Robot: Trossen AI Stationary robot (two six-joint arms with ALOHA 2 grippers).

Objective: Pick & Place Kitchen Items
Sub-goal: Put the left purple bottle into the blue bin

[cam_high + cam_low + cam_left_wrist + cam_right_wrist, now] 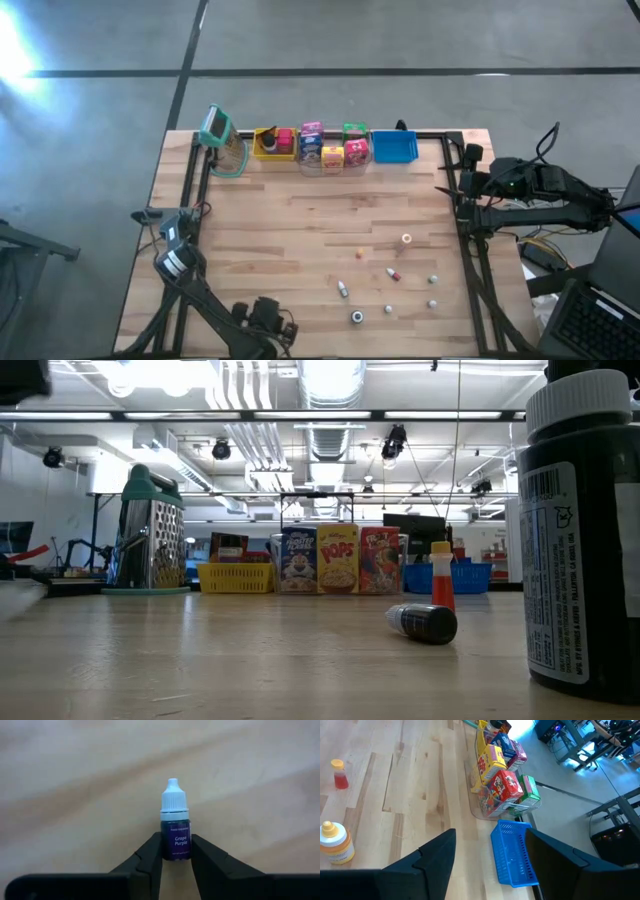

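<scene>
Left gripper (pixel 176 854) is clamped on a Grape Purple food-colouring bottle (pixel 175 827) at centre of the left wrist frame – over bare wood; right gripper (pixel 490 865) – jaws spread, empty – waits near the blue basket (pixel 512 855)

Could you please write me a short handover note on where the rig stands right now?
Left gripper: shut on a small Grape Purple dropper bottle, held above the wooden table near its front left.
Right gripper: open and empty, parked at the table's right edge, facing the blue bin.
Done: mini cereal boxes sit in the clear bin at the back, between the yellow bin and the blue bin, which looks empty.
Left: several small bottles lie scattered front right, including a red one and an orange one.
</scene>
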